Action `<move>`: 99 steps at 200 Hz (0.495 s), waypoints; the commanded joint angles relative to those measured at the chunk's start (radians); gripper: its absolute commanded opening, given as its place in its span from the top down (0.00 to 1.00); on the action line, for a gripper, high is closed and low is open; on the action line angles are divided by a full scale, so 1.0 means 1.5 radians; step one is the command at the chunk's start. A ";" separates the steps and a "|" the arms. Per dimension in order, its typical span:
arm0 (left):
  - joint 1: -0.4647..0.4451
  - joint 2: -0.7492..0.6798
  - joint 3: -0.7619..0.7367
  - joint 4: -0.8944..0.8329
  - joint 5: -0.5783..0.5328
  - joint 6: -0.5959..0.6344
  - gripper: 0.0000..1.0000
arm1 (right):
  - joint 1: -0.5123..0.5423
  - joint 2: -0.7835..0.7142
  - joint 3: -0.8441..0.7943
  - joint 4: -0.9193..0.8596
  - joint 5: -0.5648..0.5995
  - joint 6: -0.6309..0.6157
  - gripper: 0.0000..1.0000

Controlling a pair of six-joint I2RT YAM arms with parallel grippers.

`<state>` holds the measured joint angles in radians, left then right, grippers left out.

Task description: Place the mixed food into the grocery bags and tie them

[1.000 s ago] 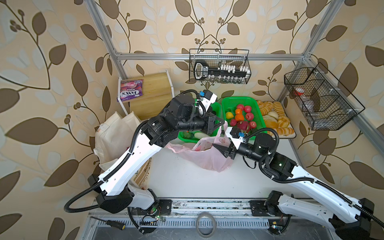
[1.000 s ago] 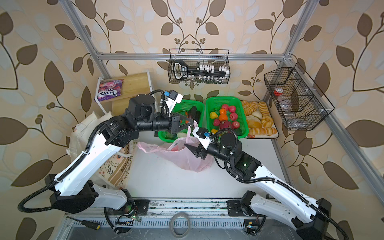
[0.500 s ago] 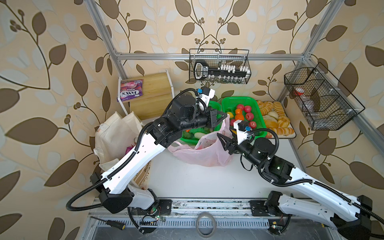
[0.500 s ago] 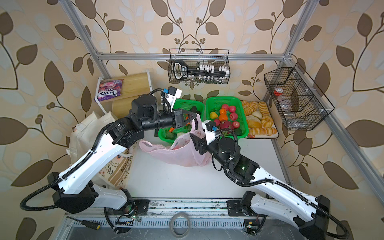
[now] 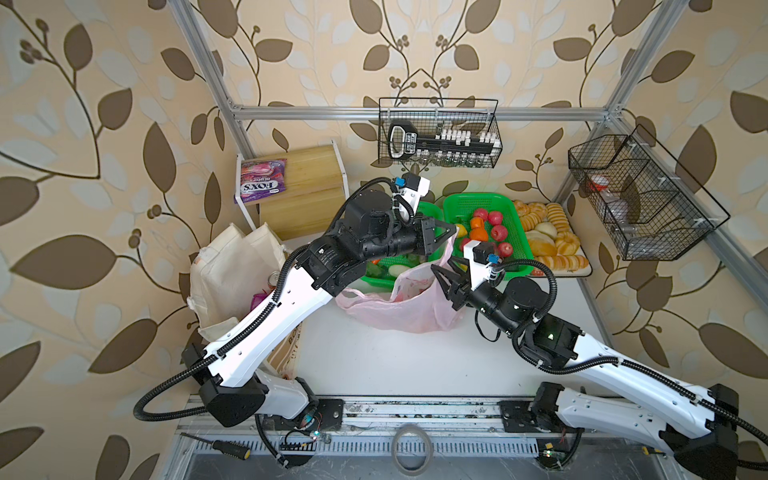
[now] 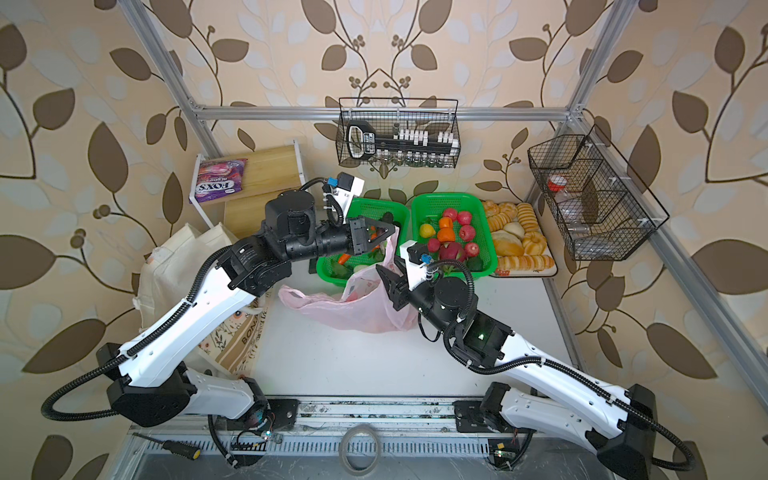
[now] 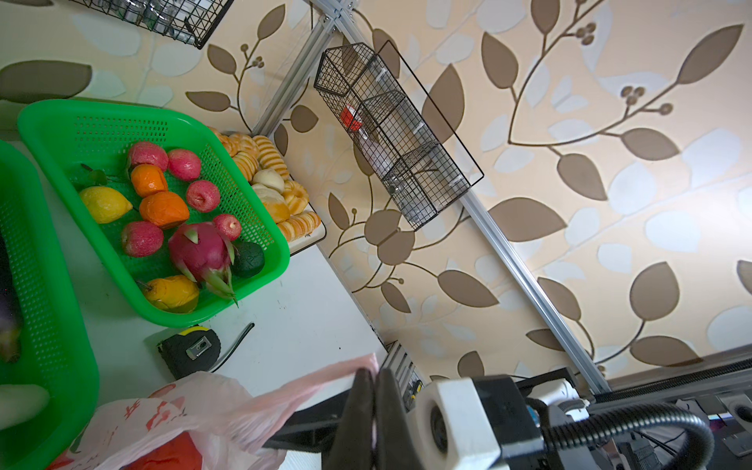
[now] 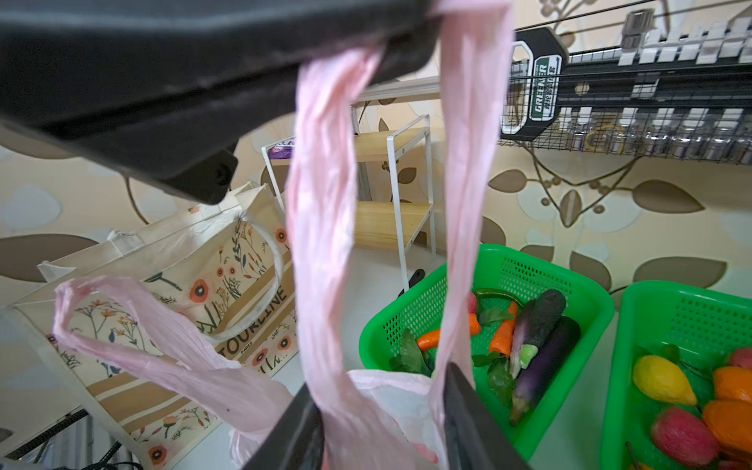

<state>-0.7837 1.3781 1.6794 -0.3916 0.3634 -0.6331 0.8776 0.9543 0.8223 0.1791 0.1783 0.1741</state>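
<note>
The pink plastic grocery bag [image 5: 399, 309] [image 6: 357, 309] stands on the white table, one handle pulled up. My left gripper [image 5: 451, 230] [image 6: 392, 230] [image 7: 372, 372] is shut on the top of that handle [image 8: 321, 244]. My right gripper [image 5: 442, 270] [image 6: 388, 268] [image 8: 378, 390] is open lower down, with both strands of the raised handle between its fingers. Something red-orange [image 7: 171, 451] shows through the bag. The bag's other handle [image 8: 122, 325] hangs loose. The cream canvas tote [image 5: 232, 270] [image 8: 183, 264] stands at the left; a purple packet [image 5: 259, 299] and a can top [image 5: 273, 277] peek from it.
Two green mesh baskets, one with vegetables [image 8: 427, 293] and one with fruit [image 5: 519, 249], sit right behind the bag. A bread tray [image 5: 582, 270] lies to their right. A wooden shelf [image 5: 307, 195] carries a purple FOX'S packet [image 5: 262, 180]. A tape measure [image 7: 189, 352] lies near the fruit basket.
My left gripper has pulled the handle up and rightward, raising the bag. My right gripper has moved in around the handle and its fingers have narrowed.
</note>
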 commanded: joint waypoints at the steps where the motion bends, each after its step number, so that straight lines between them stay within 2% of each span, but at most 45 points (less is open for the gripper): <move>1: 0.004 -0.023 0.001 0.046 0.025 0.015 1.00 | -0.044 -0.003 -0.015 0.020 -0.139 -0.003 0.50; 14: 0.004 -0.026 -0.001 0.046 0.029 0.020 1.00 | -0.073 -0.005 -0.015 0.018 -0.199 -0.004 0.48; 52: 0.004 -0.029 -0.003 0.045 0.035 0.026 1.00 | -0.124 -0.002 -0.010 0.020 -0.302 -0.008 0.49; 76: 0.004 -0.028 0.000 0.044 0.039 0.026 1.00 | -0.127 -0.003 -0.010 0.020 -0.293 -0.006 0.48; 99: 0.004 -0.027 0.003 0.042 0.051 0.026 1.00 | -0.129 -0.004 -0.013 0.017 -0.282 -0.025 0.38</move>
<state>-0.7837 1.3766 1.6775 -0.3916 0.3943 -0.6128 0.6895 0.9543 0.8150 0.1852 -0.2157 0.1673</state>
